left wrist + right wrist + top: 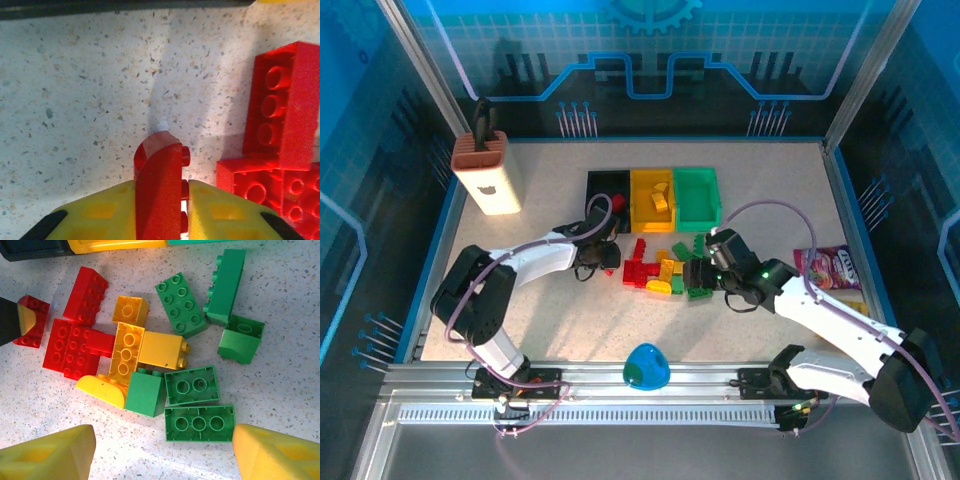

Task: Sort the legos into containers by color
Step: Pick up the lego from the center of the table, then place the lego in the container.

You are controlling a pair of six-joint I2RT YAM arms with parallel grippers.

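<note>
One red lego (157, 185) sits clamped in the left tool (160, 202).

High rear overview, close downward wrist views, legos (640, 272) shared

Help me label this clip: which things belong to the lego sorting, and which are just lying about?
Job: loose legos; red brick in the left gripper; black bin; yellow bin; green bin.
Lying about: knife block; snack packet; blue round object at the near edge.
</note>
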